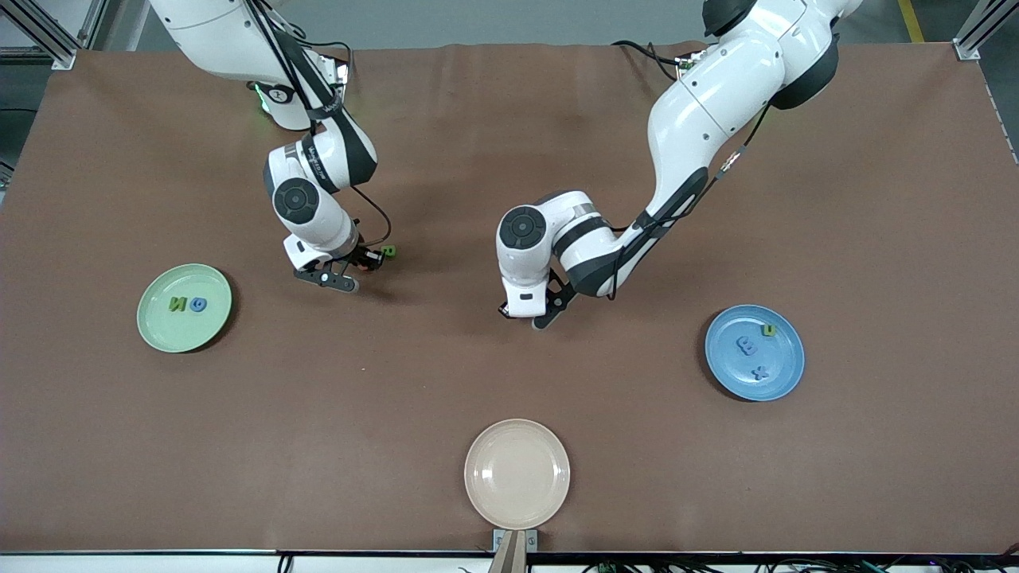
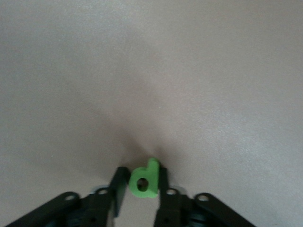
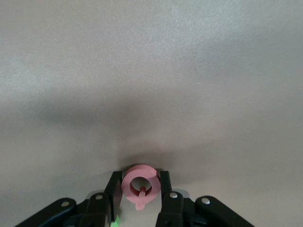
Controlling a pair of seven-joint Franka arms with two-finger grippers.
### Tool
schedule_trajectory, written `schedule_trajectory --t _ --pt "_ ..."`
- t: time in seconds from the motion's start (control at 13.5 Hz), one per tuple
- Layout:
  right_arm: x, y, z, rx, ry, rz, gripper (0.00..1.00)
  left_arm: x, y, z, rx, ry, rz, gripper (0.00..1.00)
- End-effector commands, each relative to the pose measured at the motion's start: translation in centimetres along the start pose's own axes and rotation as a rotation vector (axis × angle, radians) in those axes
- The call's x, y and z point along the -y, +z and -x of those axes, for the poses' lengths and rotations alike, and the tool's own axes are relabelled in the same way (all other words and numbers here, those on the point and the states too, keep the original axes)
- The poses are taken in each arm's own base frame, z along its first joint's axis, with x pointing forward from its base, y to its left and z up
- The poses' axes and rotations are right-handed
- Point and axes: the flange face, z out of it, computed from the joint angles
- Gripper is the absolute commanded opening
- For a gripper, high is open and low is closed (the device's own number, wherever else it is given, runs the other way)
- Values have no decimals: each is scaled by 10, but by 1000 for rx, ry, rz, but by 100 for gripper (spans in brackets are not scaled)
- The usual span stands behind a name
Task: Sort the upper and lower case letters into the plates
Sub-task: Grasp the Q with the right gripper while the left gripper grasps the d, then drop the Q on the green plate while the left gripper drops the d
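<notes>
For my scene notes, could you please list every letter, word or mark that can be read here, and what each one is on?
"d": green letter in the left gripper.
"Q": pink letter in the right gripper.
"N": green letter on the green plate.
"B": blue letter on the blue plate.
"x": blue letter, same plate.
Other letters on the plates and the one on the table by the right gripper: too small to read.
No printed words or brands are legible.

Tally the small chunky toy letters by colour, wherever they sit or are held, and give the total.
Green toy letters: 4, one on the pale green round plate, one on the blue round plate, one beside the right gripper, one held in the left gripper.
Blue toy letters: 3, all on plates.
Pink toy letter: 1, held in the right gripper.
Total: 8.
</notes>
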Motion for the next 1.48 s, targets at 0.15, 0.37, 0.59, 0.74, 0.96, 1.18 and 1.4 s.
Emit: schedule_trajectory --t 0.15,0.37,0.59,0.74,0.96,1.18,1.4 --pt "-95 -78 -58 12 -146 -33 16 -5 -6 -11 -18 10 18 0" --pt "-183 -98 -108 -22 -275 -33 16 -10 -39 -51 -45 -39 57 0" --pt "-253 -81 -143 -16 -371 -31 16 -9 -78 -99 -72 -70 90 0" --pt "-272 -59 -156 -2 -386 -35 16 -5 -90 -120 -98 -64 78 0" --pt "-289 -25 -163 -12 -424 -34 17 15 -103 -158 -135 -25 -13 0" --pt "-291 -1 -168 -40 -423 -26 18 62 -110 -225 -115 16 -63 0" --pt "-293 3 -167 -34 -420 -27 30 104 -94 -277 -80 58 -116 0"
